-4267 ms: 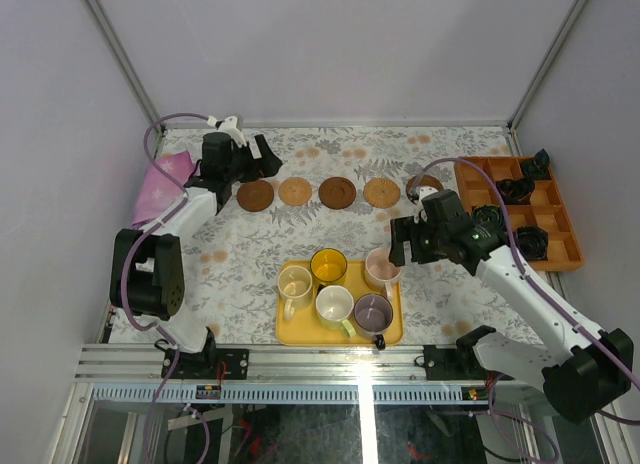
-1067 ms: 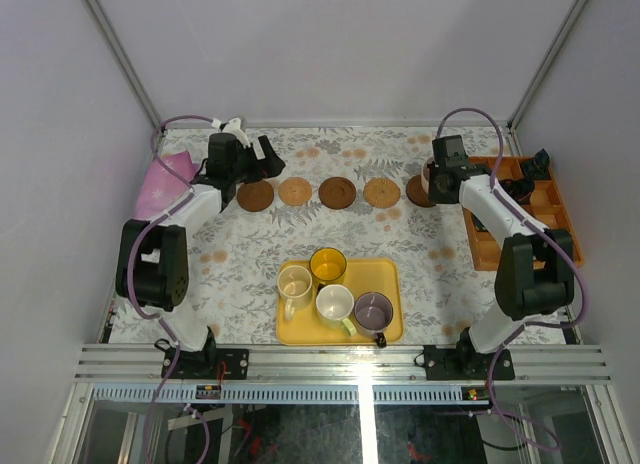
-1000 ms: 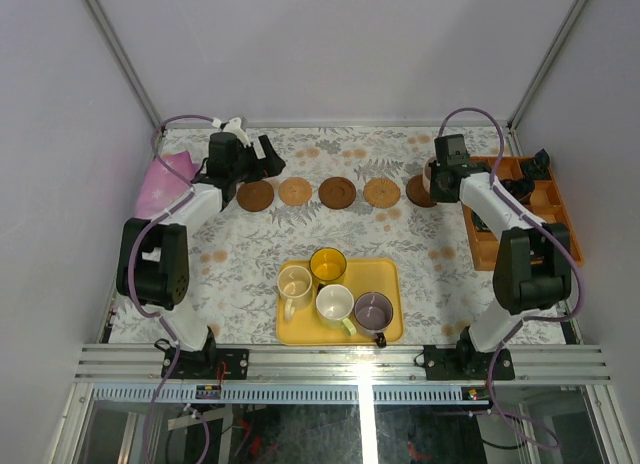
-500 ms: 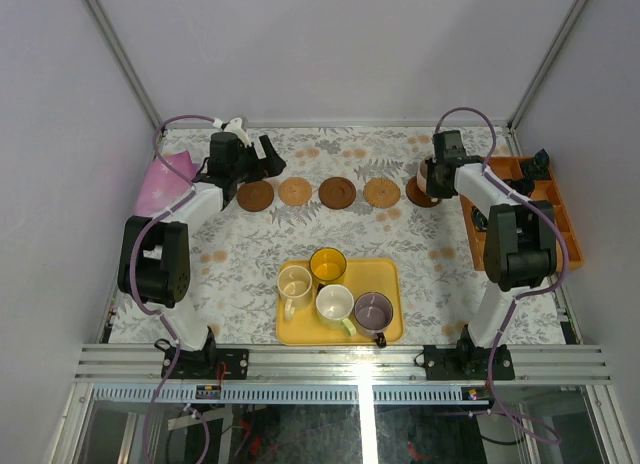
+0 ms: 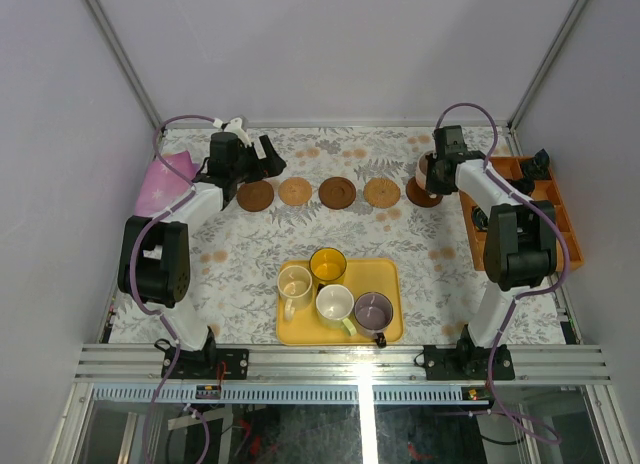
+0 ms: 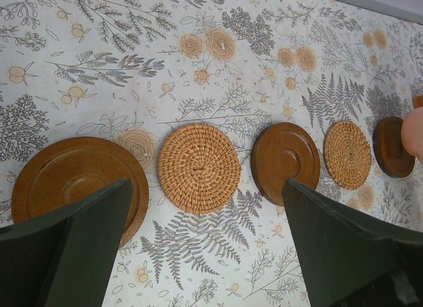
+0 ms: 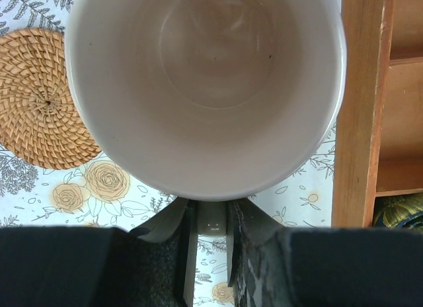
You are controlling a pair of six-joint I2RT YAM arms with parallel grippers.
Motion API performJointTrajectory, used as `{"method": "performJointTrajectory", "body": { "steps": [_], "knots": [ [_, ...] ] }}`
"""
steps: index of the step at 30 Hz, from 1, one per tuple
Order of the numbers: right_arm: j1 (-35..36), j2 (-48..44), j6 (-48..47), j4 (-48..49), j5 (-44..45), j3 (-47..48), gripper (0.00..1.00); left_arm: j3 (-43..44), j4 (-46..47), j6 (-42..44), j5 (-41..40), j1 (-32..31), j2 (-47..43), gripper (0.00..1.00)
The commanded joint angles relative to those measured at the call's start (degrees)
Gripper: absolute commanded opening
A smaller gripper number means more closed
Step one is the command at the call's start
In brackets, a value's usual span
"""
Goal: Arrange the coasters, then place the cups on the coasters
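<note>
Five coasters lie in a row at the back: dark brown (image 5: pixel 255 195), tan (image 5: pixel 295 191), dark (image 5: pixel 337 192), tan (image 5: pixel 381 192), and dark (image 5: pixel 418 195) at the right end. My right gripper (image 5: pixel 437 174) is shut on the handle (image 7: pixel 210 226) of the pink cup (image 7: pixel 205 88), which stands over that right-end coaster; contact with it is hidden. The yellow (image 5: pixel 327 265), cream (image 5: pixel 295 283), pale green-white (image 5: pixel 335 304) and purple-grey (image 5: pixel 373 311) cups sit on the yellow tray (image 5: pixel 290 334). My left gripper (image 6: pixel 207 182) hangs open and empty above the row's left end.
An orange compartment tray (image 5: pixel 560 246) with black objects runs along the right edge, its wooden wall (image 7: pixel 360 102) close beside the pink cup. A pink cloth (image 5: pixel 165 179) lies at the far left. Bare patterned tabletop separates the coaster row from the yellow tray.
My right gripper has carried the pink cup from the yellow tray to the right-end coaster, shifting slightly over the last second. The left arm has stayed put.
</note>
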Motion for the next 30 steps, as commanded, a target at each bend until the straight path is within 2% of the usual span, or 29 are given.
{"method": "performJointTrajectory", "body": {
  "steps": [1, 30],
  "knots": [
    [0.1, -0.8, 1.1, 1.6, -0.6, 4.5, 0.00, 1.2, 1.7, -0.3, 0.5, -0.2, 0.4, 0.96],
    [0.1, 0.0, 3.8, -2.7, -1.8, 5.3, 0.00, 1.0, 1.6, -0.5, 0.7, -0.2, 0.4, 0.96]
  ]
}}
